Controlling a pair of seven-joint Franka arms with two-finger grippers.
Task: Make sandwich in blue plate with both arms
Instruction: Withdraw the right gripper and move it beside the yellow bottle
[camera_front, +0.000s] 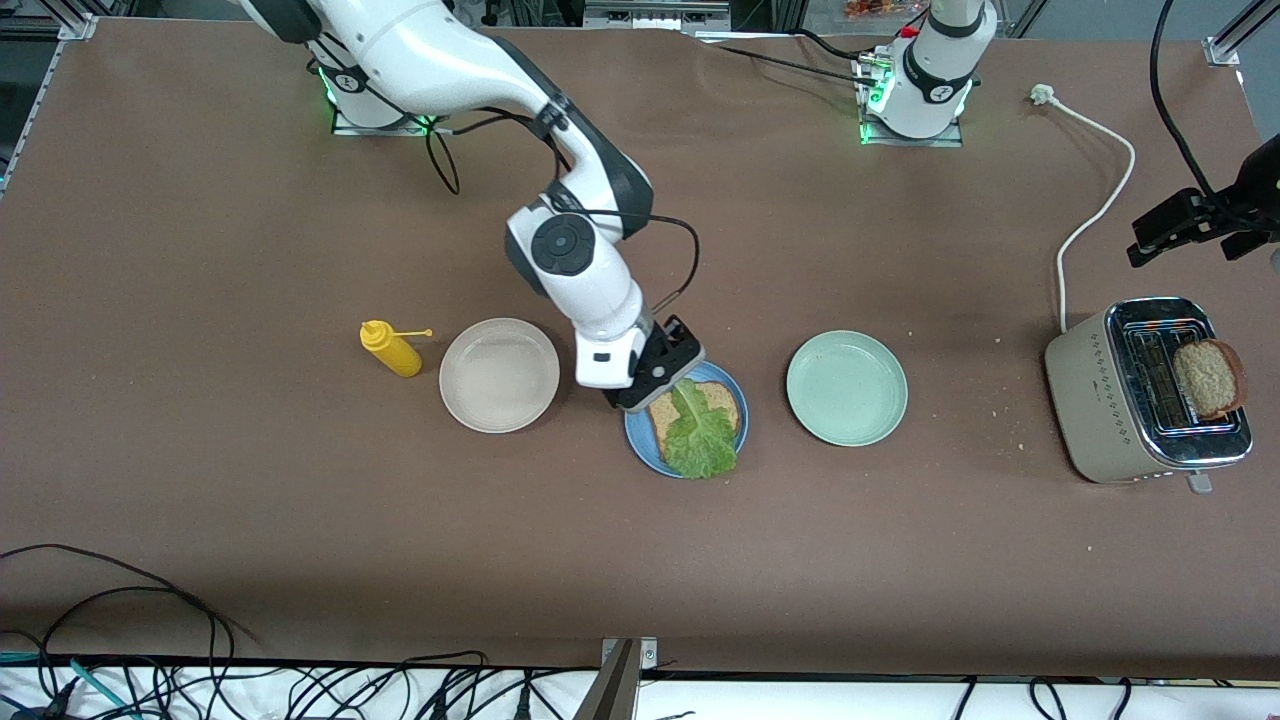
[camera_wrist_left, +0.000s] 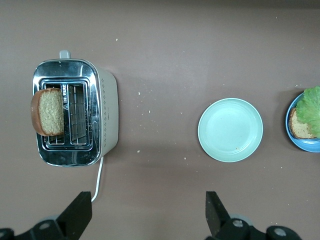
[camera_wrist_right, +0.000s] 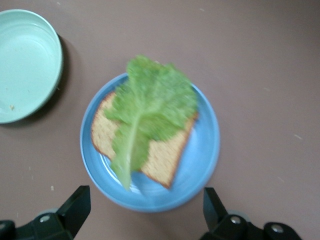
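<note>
Brown worktop (camera_front: 250, 480): lettuce (camera_wrist_right: 150, 107) lies on bread (camera_wrist_right: 162, 162) in the blue plate (camera_wrist_right: 202, 155); right tool (camera_wrist_right: 142, 215) wide, empty above. Left tool (camera_wrist_left: 150, 215) (wide too) must fetch the toaster's (camera_wrist_left: 107, 115) slice (camera_wrist_left: 47, 111).

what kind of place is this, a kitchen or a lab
Most likely a robotics lab set up as a mock kitchen: two bench-mounted arms, the right gripper open over the blue plate, the left gripper open above a toaster, and loose cables along the table edge.
</note>
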